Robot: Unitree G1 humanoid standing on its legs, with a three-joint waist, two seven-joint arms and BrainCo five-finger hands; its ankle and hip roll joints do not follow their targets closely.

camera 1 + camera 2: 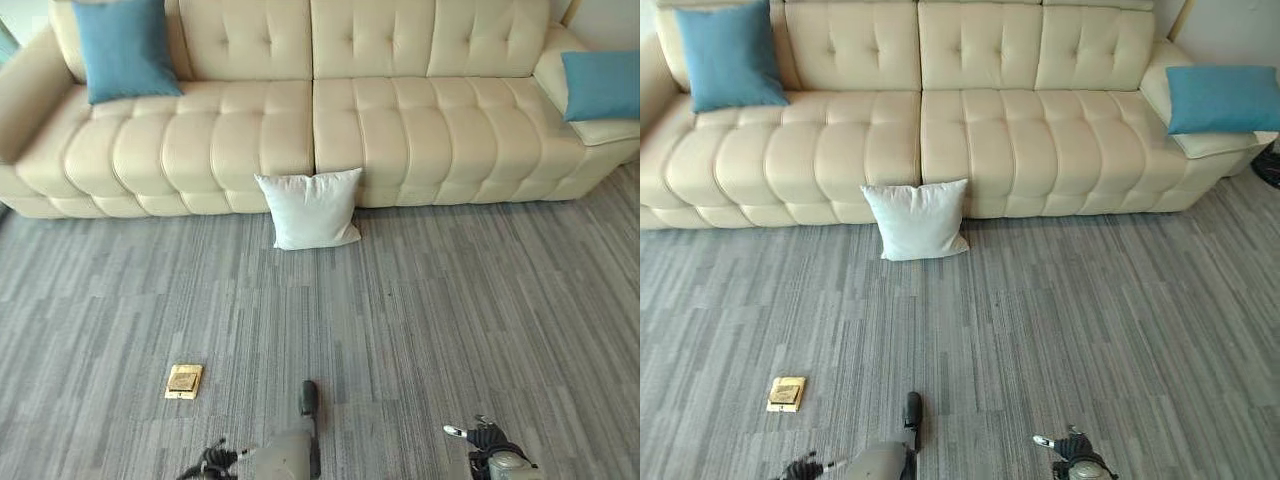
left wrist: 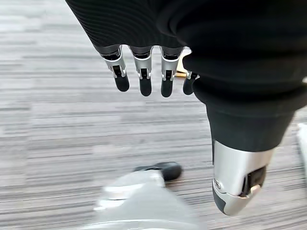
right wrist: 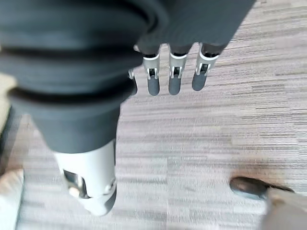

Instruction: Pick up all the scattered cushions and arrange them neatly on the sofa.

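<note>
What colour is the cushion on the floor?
White cushion, best seen in the left eye view.

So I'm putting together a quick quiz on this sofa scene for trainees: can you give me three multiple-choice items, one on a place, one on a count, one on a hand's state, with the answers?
1. Where is the white cushion?
A. On the sofa's middle seat
B. On the floor, leaning against the sofa's front
C. On the sofa's right arm

2. How many blue cushions are on the sofa?
A. None
B. One
C. Two

3. What state is the left hand in?
A. Open, holding nothing
B. Shut on the white cushion
C. Shut on a blue cushion

Answers:
1 B, it stands on the carpet against the sofa's front edge.
2 C, one blue cushion leans at the left end and another blue cushion lies at the right end.
3 A, its fingers hang straight over bare carpet; the right hand looks the same.
</note>
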